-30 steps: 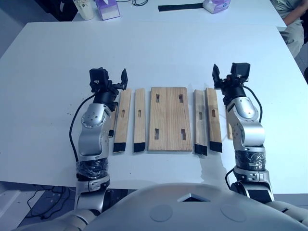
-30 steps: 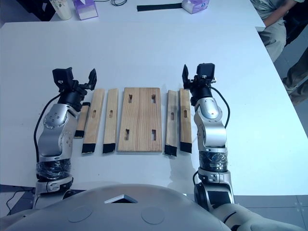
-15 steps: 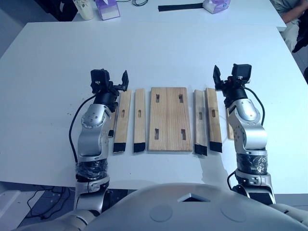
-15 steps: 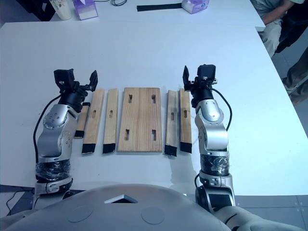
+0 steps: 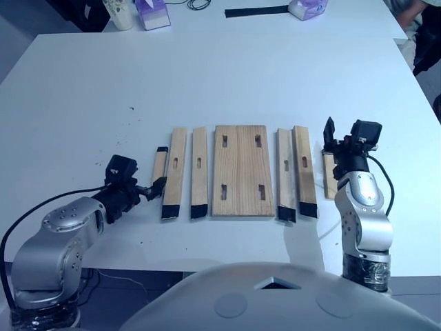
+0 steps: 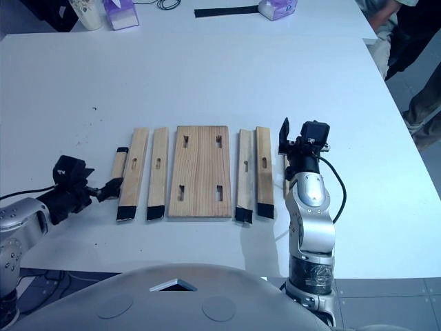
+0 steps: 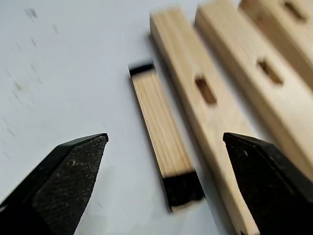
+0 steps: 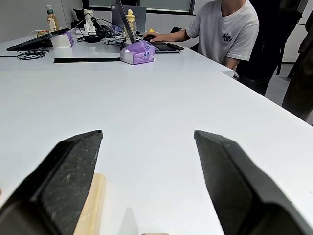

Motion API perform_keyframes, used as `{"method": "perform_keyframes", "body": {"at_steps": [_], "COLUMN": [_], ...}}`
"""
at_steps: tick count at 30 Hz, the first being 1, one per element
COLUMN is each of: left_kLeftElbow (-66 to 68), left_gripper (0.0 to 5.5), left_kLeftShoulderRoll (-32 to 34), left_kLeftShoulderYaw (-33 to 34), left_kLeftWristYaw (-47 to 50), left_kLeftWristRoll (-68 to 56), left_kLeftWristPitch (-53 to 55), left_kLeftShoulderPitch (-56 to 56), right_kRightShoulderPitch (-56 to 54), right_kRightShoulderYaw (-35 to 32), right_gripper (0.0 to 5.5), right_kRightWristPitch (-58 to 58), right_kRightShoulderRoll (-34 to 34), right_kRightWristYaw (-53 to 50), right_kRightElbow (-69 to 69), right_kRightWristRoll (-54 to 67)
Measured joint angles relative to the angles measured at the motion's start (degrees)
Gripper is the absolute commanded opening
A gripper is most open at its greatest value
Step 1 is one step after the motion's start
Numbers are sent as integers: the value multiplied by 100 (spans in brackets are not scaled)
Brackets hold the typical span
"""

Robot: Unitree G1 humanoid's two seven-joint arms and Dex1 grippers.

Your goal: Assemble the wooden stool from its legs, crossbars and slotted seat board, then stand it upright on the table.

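The slotted seat board point(image 5: 240, 170) lies flat in the middle of the white table point(image 5: 220, 76). Two legs point(image 5: 176, 172) point(image 5: 199, 172) lie to its left and two more point(image 5: 284, 174) point(image 5: 304, 171) to its right. A short crossbar point(image 5: 159, 167) with black ends rests left of the outer left leg. Low near the table's front left, my left gripper point(image 5: 148, 187) is open and points at that crossbar point(image 7: 161, 142), not touching it. My right gripper point(image 5: 344, 138) stands open over a second crossbar point(image 5: 329, 172), which my arm partly hides.
At the far edge stand a cup point(image 5: 118, 12), a purple tissue box point(image 5: 153, 12), a black strip point(image 5: 257, 11) and a tissue pack point(image 5: 306, 8). The table's front edge runs just in front of the parts. Bare table lies beyond the boards.
My left arm has swung down and back to the front left, its gripper now low beside the short crossbar. My right gripper has shifted right and nearer, away from the outer right leg.
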Motion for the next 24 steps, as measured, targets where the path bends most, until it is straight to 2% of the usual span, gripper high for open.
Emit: {"method": "perform_keyframes", "body": {"at_steps": [5,15,24], "left_kLeftElbow": [387,779,1294], "left_gripper": [440,440,440], "left_kLeftShoulderRoll": [-19,-114,-79], "left_kLeftShoulderYaw": [-165,-72,-458], "left_kLeftWristYaw": [56,93,-18], "left_kLeftWristRoll": [254,281,579], "left_kLeftWristPitch": [-597,-742,-1370], "left_kLeftShoulderPitch": [55,-340,-117], "right_kRightShoulderPitch": [-119,-142,-147], "right_kRightShoulderYaw": [-28,-8,1], "right_gripper": [344,344,344], "right_kRightWristPitch": [21,59,61], "right_kRightShoulderRoll": [-83,-47,-35], "right_kRightWristYaw": [80,70,75], "right_kRightElbow": [19,19,61], "right_kRightWristRoll": [3,-2,-9]}}
